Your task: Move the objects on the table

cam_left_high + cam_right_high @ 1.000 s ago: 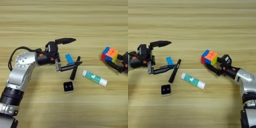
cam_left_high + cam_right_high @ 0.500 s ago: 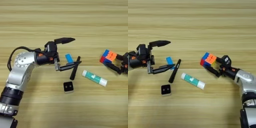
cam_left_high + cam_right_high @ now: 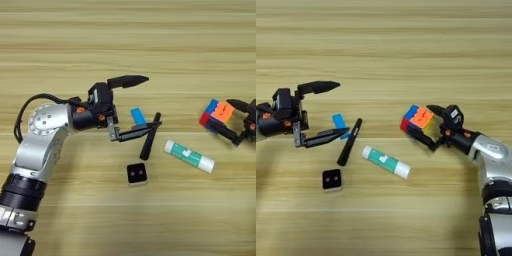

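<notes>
My left gripper [image 3: 152, 103] stands wide open over the table [image 3: 125, 45], one finger raised and the other low. The flat blue block [image 3: 137, 116] lies between them, just above the low finger. That finger's tip reaches the black pen [image 3: 149, 136], which lies slanted. Below the pen sits the small black-and-white cube [image 3: 136, 174]. To the right lies the white-and-green glue stick [image 3: 386, 162]. At the right, my right gripper [image 3: 421, 121] is wide open around the multicoloured puzzle cube [image 3: 417, 118], which is tilted.
Cables run along the left arm [image 3: 42, 125] at the left edge. The right forearm [image 3: 488, 150] comes in from the lower right. Bare wood stretches across the far half of the table and along the front edge.
The puzzle cube has tilted and dropped slightly between the fingers of my right gripper, which has opened wide. My left arm and the other objects have stayed where they were.
</notes>
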Controlling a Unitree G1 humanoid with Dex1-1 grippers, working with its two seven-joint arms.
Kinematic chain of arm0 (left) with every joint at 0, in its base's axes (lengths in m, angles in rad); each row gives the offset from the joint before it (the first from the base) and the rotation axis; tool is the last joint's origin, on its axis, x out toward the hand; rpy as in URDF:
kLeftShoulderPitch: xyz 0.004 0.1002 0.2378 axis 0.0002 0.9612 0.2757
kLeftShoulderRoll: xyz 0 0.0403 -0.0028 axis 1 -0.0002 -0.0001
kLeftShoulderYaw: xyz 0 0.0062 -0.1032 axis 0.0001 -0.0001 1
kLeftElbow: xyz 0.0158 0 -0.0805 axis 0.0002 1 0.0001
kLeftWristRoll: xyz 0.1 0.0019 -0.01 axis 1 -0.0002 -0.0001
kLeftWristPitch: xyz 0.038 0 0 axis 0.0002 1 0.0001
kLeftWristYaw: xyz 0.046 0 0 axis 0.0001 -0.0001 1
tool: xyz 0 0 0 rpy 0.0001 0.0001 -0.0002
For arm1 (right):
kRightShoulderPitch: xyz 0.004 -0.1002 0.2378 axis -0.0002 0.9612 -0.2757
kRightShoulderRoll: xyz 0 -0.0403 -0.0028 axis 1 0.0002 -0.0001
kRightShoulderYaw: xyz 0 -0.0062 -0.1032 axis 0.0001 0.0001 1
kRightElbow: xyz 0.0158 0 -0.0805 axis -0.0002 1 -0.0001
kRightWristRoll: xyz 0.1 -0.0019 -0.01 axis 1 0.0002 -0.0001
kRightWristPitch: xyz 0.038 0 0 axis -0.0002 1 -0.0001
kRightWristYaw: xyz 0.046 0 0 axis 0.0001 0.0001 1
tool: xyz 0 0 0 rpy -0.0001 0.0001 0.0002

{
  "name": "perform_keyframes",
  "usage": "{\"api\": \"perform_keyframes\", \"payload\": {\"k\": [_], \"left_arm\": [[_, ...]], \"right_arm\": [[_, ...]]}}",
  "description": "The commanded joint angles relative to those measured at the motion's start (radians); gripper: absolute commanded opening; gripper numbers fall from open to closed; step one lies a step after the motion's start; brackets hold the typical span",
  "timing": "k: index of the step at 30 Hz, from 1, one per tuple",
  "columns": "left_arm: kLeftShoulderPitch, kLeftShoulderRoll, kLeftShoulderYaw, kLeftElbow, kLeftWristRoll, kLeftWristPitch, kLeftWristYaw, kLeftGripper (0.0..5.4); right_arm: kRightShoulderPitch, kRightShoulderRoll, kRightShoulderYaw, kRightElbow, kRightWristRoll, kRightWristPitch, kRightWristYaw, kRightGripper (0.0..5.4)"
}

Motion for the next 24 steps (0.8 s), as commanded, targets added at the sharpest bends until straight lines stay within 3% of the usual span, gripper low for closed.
{"api": "perform_keyframes", "payload": {"k": [1,8,14,19,24], "left_arm": [[-0.021,0.005,-0.001,0.020,0.012,-0.006,0.002,5.40],[-0.040,0.000,-0.008,0.053,0.050,-0.013,0.039,5.40],[-0.051,-0.003,-0.018,0.096,0.094,-0.043,0.059,5.40],[-0.065,-0.006,-0.025,0.145,0.132,-0.071,0.080,5.40],[-0.071,-0.010,-0.028,0.163,0.139,-0.081,0.084,5.40]], "right_arm": [[-0.003,0.009,-0.025,-0.101,0.051,0.009,0.022,5.35],[0.054,0.024,-0.025,-0.397,0.145,0.094,0.029,5.35],[0.112,0.025,-0.005,-0.630,0.183,0.180,0.002,5.35],[0.147,0.023,0.012,-0.749,0.193,0.224,-0.011,5.35],[0.176,0.020,0.028,-0.845,0.202,0.259,-0.018,5.35]]}}
